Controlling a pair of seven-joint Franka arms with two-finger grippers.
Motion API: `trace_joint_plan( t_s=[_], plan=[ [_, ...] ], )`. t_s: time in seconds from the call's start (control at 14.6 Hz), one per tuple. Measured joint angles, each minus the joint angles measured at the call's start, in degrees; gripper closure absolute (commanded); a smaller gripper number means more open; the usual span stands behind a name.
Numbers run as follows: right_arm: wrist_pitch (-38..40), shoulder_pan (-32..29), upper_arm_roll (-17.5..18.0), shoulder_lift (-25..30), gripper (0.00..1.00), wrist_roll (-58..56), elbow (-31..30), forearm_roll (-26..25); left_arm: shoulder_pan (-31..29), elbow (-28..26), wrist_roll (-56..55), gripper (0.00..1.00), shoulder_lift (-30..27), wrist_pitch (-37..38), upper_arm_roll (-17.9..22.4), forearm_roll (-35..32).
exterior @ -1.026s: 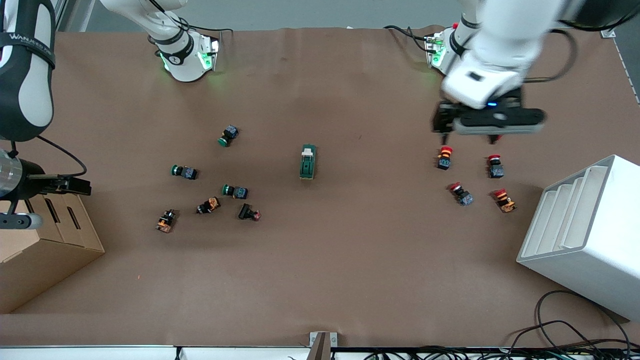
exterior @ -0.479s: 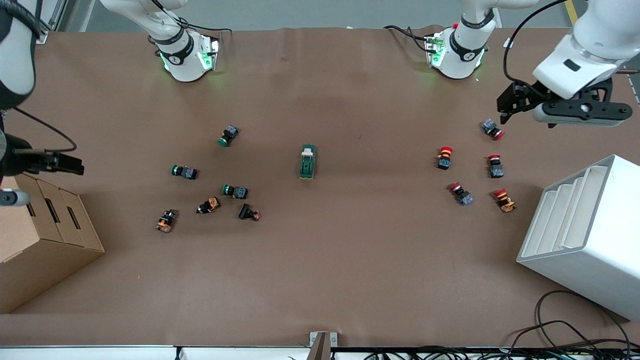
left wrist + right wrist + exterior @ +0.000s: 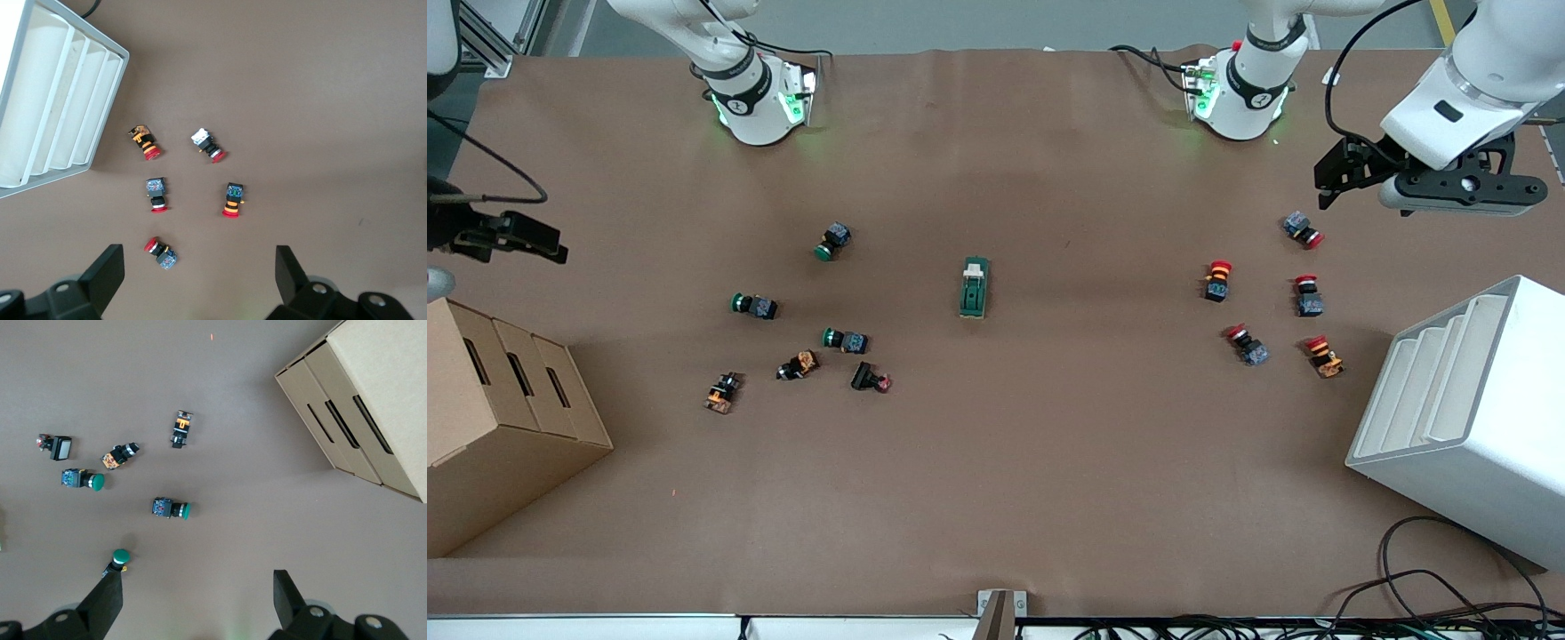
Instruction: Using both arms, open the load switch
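Note:
The load switch (image 3: 975, 287), a dark-green block with a cream lever, lies alone at the middle of the table, and neither gripper is near it. My left gripper (image 3: 198, 280) hangs open and empty, high over the table at the left arm's end (image 3: 1458, 191). A red-capped push button (image 3: 160, 252) lies on the table far below it. My right gripper (image 3: 198, 600) is also open and empty, high over the right arm's end. In the front view only its hand (image 3: 489, 233) shows at the picture's edge. The load switch does not show in the left wrist view.
Several red-capped push buttons (image 3: 1217, 278) lie toward the left arm's end, beside a white slotted rack (image 3: 1467, 418). Green-capped buttons (image 3: 832, 241) and other small buttons (image 3: 723, 392) lie toward the right arm's end, near a cardboard box (image 3: 498, 418).
The left arm swung from over the red buttons out toward its end of the table, uncovering one more red button. The right hand moved off the cardboard box toward the bases. Both grippers stayed open.

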State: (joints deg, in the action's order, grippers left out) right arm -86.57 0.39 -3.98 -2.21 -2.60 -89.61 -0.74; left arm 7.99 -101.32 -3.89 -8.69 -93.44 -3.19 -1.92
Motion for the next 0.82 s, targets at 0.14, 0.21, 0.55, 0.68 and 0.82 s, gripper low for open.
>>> trace_joint_plan(
  t_s=[0.14, 0.21, 0.55, 0.68, 0.82],
  plan=[
    [-0.1, -0.1, 0.4, 2.2, 0.0, 0.0, -1.5, 0.0, -1.1, 0.0, 0.9, 0.0, -0.2, 0.0, 0.1, 0.0],
    [-0.1, -0.1, 0.5, 3.1, 0.0, 0.0, -1.9, 0.0, -1.5, 0.2, 1.9, 0.0, -0.2, 0.0, 0.2, 0.0],
    [0.0, -0.8, 0.6, 5.2, 0.0, 0.0, -2.7, 0.0, -2.2, 2.0, 2.8, 0.0, 0.0, 1.8, 0.6, 0.0],
    [-0.1, -0.8, 0.7, 5.2, 0.0, 0.0, -2.9, 0.0, -2.2, 2.7, 2.8, 0.0, 0.4, 2.2, 0.7, 0.0],
    [-0.2, -0.8, 0.9, 5.2, 0.0, 0.0, -2.9, 0.0, -2.2, 3.1, 2.8, 0.0, 0.7, 2.3, 0.7, 0.1]
  ],
)
